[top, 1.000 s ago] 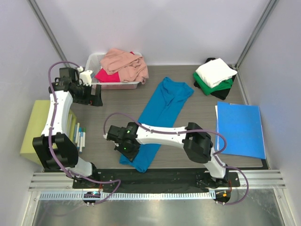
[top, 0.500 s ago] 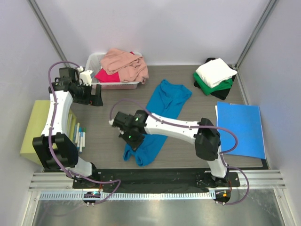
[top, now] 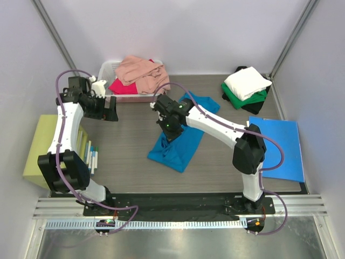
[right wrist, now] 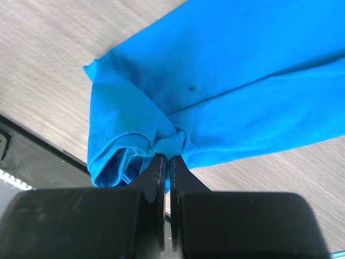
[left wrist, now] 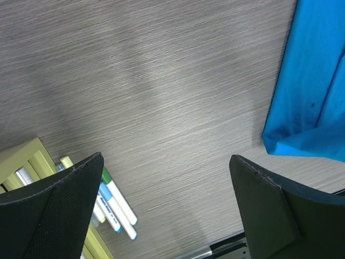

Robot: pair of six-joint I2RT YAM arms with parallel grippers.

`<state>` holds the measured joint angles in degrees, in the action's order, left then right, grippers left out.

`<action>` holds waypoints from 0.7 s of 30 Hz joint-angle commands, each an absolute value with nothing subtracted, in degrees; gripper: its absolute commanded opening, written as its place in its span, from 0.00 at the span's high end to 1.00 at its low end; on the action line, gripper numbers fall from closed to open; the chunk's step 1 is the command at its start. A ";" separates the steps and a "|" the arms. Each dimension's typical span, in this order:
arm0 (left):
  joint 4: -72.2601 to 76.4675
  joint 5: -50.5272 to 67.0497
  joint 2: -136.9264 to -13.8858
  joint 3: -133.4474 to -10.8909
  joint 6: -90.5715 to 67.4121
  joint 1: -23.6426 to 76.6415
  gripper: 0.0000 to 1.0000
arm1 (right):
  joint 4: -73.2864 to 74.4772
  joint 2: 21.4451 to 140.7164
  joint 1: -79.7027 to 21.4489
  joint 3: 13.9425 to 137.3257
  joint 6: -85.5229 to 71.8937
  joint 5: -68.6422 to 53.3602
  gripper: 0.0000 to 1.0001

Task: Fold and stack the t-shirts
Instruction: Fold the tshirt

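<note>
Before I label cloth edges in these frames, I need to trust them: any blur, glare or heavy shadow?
Top external: sharp, evenly lit, no glare on the teal t-shirt, soft shadows only. Left wrist: faint shadow bands across the table, left gripper nearly black. Right wrist: cloth crisp, shaded in the folds where the right gripper pinches it.

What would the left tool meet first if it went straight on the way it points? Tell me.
Probably bare table, between the markers and the teal-blue t-shirt; how high the open left tool sits above it is unclear.
</note>
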<state>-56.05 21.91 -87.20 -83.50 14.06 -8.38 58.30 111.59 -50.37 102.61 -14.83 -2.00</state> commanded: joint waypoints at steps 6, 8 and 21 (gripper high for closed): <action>-56.42 22.50 -88.50 -85.69 15.47 -8.79 0.00 | 57.22 112.06 -44.57 102.92 -12.31 -0.79 0.99; -56.34 22.94 -88.68 -85.52 15.47 -8.79 0.00 | 56.87 112.32 -42.90 102.57 -12.31 -0.35 0.99; -56.95 23.38 -88.51 -84.29 16.35 -8.79 0.00 | 53.35 120.14 -38.67 100.81 -12.57 -0.44 0.91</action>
